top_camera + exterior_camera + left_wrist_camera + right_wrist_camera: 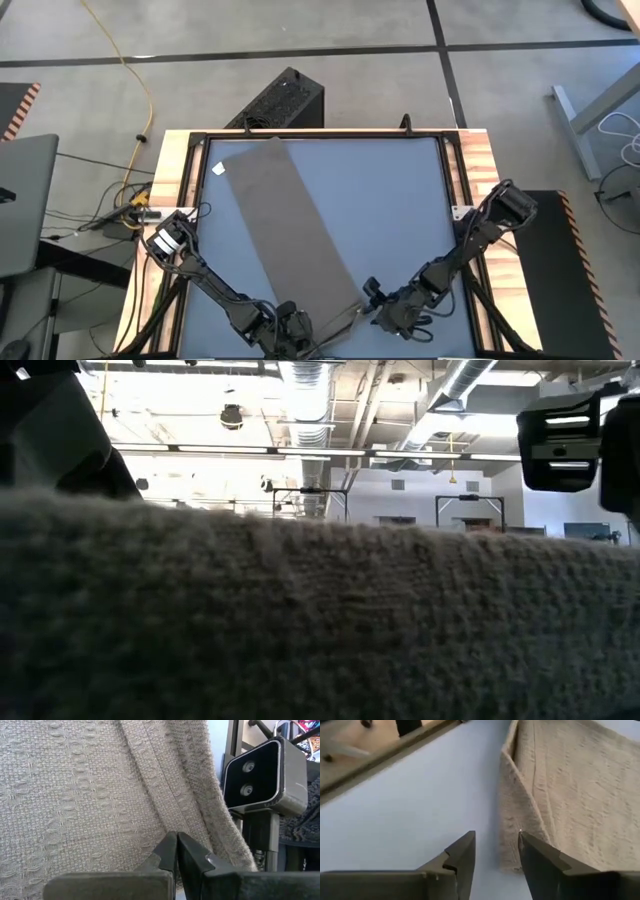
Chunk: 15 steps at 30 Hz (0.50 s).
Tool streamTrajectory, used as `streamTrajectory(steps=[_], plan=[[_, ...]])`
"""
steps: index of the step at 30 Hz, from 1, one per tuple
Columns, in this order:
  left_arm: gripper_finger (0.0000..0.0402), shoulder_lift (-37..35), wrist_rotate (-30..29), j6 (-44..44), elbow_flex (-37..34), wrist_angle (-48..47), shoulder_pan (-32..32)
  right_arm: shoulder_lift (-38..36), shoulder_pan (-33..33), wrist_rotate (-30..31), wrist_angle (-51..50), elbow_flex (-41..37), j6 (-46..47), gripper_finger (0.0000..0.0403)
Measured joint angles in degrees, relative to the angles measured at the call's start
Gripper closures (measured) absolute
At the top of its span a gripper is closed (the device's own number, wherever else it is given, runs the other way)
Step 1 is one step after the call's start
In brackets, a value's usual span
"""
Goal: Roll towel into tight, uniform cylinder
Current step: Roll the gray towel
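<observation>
Looking down from above, you are seeing the towel (285, 225) lying as a long, flat taupe strip, running diagonally across the blue-grey table (400, 200) from the far left corner toward the near edge. Its small white tag (219, 169) is showing at the far end, but you cannot read any writing on it, and no brand or lettering is legible anywhere else.

Your left gripper (292, 322) is sitting at the near end of the towel. In its own wrist view the fingers (167, 852) are pressing tightly together, clenched, with the towel's weave and hemmed edge (165, 795) filling the picture right behind the tips. You cannot tell whether any cloth is actually pinched between them. A dark camera housing (262, 775) with two lenses is standing just beside the towel's edge in that view.

Your right gripper (372, 300) is resting at the towel's near right corner. Its jaws are standing apart, released, holding nothing; one fingertip (532, 847) is sitting right against the raised corner of the cloth (515, 835), the other over bare table.

From table height, the towel (320, 620) is blocking nearly the whole lower view.
</observation>
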Motion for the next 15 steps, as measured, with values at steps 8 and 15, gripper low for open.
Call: streamTrajectory(steps=[8, 15], plan=[[0.0401, 0.0, 0.02, 0.42, 0.0, -0.04, 0.0, 0.27, -0.82, 1.47, 0.32, 0.0, -0.57, 0.0221], [0.0401, 0.0, 0.01, 0.44, 0.0, -0.1, 0.0, 1.22, -2.69, 1.19, 0.04, 0.0, -0.25, 0.0223]])
